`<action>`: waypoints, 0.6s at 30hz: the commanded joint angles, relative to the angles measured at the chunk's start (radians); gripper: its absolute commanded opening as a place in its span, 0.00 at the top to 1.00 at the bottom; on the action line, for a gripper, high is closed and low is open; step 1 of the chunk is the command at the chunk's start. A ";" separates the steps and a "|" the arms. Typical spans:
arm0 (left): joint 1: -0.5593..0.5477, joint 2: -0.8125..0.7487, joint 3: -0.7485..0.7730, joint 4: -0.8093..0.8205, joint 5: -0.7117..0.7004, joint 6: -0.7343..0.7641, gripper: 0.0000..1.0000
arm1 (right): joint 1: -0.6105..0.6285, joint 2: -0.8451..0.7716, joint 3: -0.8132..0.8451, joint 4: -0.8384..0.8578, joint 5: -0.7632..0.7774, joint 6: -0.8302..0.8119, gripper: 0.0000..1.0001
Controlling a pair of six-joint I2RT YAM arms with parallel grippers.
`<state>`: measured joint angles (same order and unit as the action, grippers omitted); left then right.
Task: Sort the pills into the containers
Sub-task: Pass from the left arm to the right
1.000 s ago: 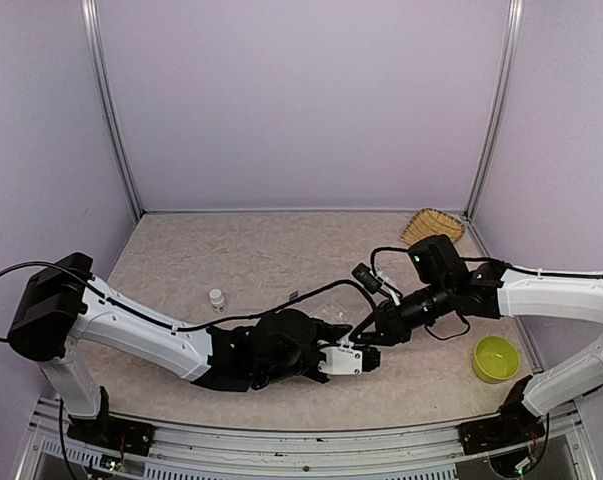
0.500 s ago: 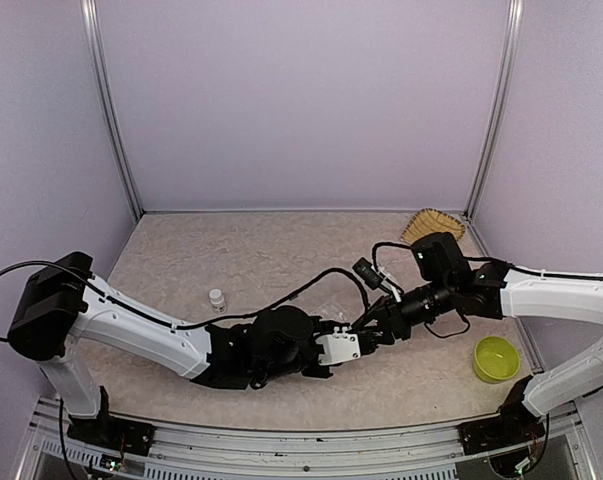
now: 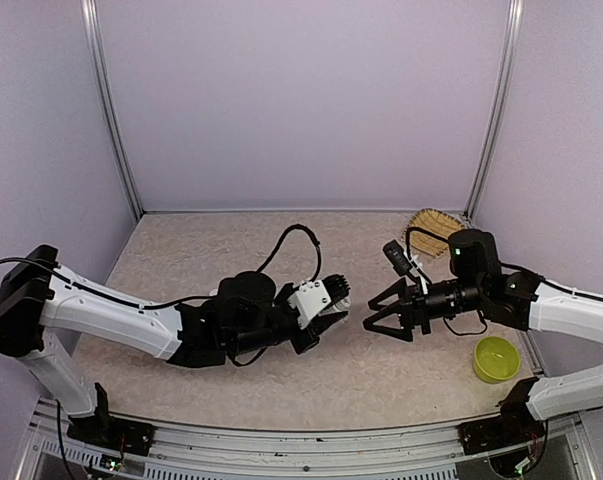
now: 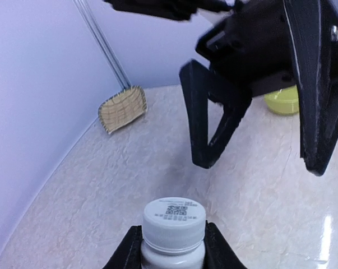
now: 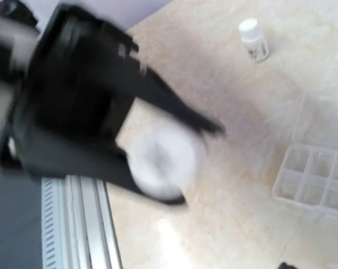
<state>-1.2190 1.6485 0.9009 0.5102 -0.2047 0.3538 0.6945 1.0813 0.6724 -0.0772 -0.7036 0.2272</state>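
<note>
The 2 grippers face each other at the centre of the top view. The left gripper (image 4: pixel 172 251) pinches a capped white pill bottle (image 4: pixel 174 221) by its body, cap end pointing away from the wrist. The right gripper (image 3: pixel 373 312) is spread wide, near the cap and not touching it. The bottle's long axis runs toward those open jaws, so the right arm looks best placed to take the cap. The compartment box (image 5: pixel 310 180) lies on the tabletop (image 3: pixel 231 250), lower right of the right wrist view. No loose pills show; they are probably in the bottle.
</note>
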 commanded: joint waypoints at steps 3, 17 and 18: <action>0.048 -0.106 -0.115 0.241 0.257 -0.196 1.00 | -0.038 -0.028 -0.064 0.185 -0.055 0.126 0.15; 0.005 -0.076 -0.193 0.471 0.371 -0.097 1.00 | 0.023 0.134 -0.121 0.772 -0.246 0.702 0.00; 0.003 -0.073 -0.190 0.475 0.373 -0.094 1.00 | 0.033 0.149 -0.118 0.792 -0.250 0.715 0.00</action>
<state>-1.1999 1.5547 0.7040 0.9009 0.1280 0.2272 0.6846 1.1927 0.5270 0.5701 -0.9207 0.8341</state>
